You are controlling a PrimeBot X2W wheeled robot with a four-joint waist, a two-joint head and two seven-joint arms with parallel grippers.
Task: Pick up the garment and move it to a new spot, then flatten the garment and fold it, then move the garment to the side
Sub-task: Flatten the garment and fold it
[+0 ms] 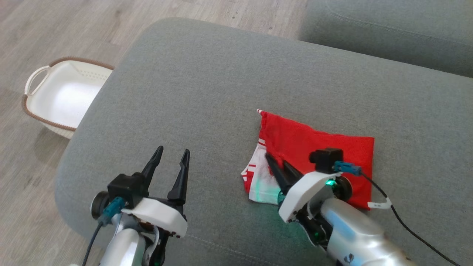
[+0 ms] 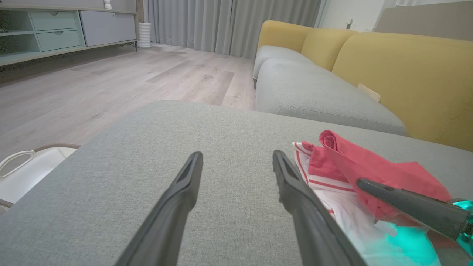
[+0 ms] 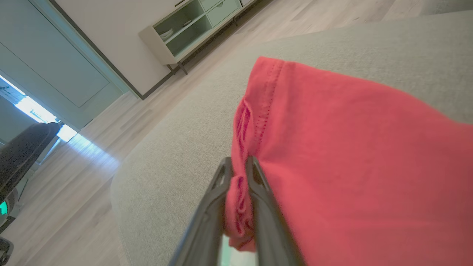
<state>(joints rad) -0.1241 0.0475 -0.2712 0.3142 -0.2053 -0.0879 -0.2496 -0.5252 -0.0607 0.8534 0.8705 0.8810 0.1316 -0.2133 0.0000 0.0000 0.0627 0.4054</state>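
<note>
Pinching garment (image 1: 332, 147) fold, right claw (image 1: 275, 159)

The garment (image 1: 332, 147) lies on the cushion (image 1: 221, 74), right of its middle; the right gripper (image 1: 275, 159) sits at the cushion's near right, upon the garment; the left gripper (image 1: 173, 150) hangs over the cushion's near left; the basket (image 1: 63, 96) stands on the floor (image 1: 55, 29) against the cushion's left edge; a sofa seat (image 1: 388, 33) lies beyond the cushion's far-right corner.
</note>
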